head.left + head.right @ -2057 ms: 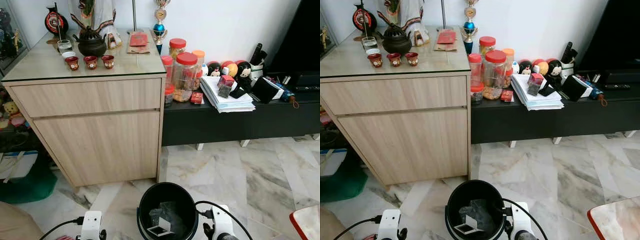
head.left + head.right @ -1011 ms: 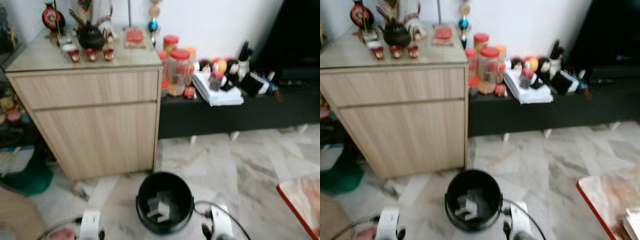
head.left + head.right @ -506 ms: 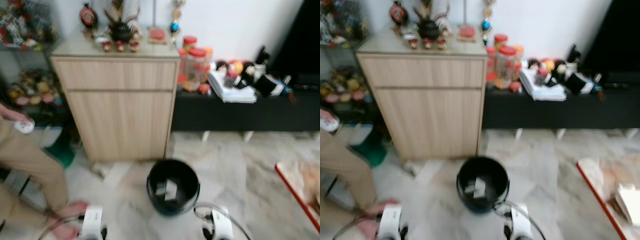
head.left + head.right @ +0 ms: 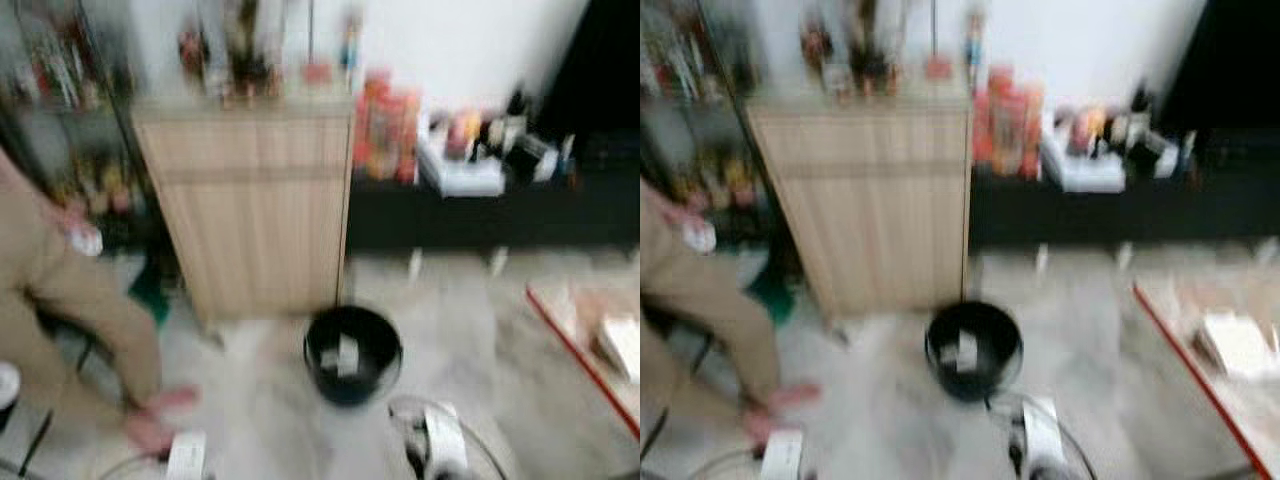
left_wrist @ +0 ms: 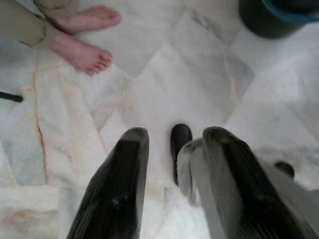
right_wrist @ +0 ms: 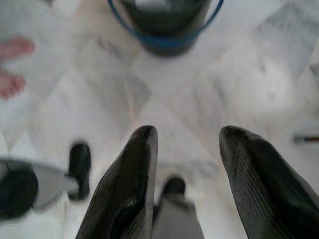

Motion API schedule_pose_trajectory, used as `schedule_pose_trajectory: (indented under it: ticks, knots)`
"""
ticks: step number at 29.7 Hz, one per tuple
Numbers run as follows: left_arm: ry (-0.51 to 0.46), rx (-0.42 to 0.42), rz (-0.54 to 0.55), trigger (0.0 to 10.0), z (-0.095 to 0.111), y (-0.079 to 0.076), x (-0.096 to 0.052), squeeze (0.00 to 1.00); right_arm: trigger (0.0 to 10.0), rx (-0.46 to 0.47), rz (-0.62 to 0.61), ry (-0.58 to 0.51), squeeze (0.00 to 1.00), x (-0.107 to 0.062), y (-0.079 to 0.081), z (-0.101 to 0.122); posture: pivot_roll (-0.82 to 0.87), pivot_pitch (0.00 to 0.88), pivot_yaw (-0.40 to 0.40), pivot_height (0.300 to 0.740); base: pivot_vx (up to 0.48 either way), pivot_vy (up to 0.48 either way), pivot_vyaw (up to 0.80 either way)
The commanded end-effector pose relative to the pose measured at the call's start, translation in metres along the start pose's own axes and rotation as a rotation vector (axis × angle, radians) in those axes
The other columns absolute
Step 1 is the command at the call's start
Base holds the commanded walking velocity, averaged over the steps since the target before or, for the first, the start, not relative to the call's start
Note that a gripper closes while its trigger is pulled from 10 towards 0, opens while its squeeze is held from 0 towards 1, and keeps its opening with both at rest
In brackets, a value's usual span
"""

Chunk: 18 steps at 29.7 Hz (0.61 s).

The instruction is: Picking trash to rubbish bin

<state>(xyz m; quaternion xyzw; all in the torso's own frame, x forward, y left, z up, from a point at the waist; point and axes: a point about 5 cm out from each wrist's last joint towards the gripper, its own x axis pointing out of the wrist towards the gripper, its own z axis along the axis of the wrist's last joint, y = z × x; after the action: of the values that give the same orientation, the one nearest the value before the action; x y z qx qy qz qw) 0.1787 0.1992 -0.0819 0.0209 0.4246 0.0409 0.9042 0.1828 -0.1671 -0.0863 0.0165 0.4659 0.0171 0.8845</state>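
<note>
Hanging low, both arms point down at the marble floor (image 5: 164, 74).
Left gripper (image 5: 169, 149) and right gripper (image 6: 187, 144) fingers apart, empty; bin (image 4: 352, 353) ahead.

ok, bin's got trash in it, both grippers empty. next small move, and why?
Probably hold until the blurred head view settles, then look for more trash. Both the left gripper and right gripper hang open over bare marble floor, and a person's bare feet stand close by, left of the black bin.
</note>
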Motion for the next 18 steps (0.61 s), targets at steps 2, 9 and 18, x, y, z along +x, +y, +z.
schedule_pose_trajectory:
  ticks: [2, 9, 18]
  knots:
    - [0.000, 0.014, -0.004, 10.0, 0.0023, -0.0008, 0.0008, 0.00, 10.0, 0.008, -0.001, -0.027, 0.00, 0.0010, -0.0007, 0.0085, 0.04, 0.000, -0.059, 0.740, 0.000, 0.000, 0.00]
    - [0.003, 0.015, -0.005, 10.0, 0.0016, -0.0009, 0.0006, 0.00, 10.0, 0.005, 0.002, -0.026, 0.00, 0.0011, 0.0000, 0.0084, 0.04, 0.000, -0.058, 0.740, 0.000, 0.000, 0.00]
    - [0.001, 0.016, -0.005, 10.0, 0.0021, -0.0008, 0.0008, 0.00, 10.0, 0.005, 0.002, -0.028, 0.00, 0.0012, 0.0003, 0.0087, 0.04, 0.000, -0.059, 0.740, 0.000, 0.000, 0.00]
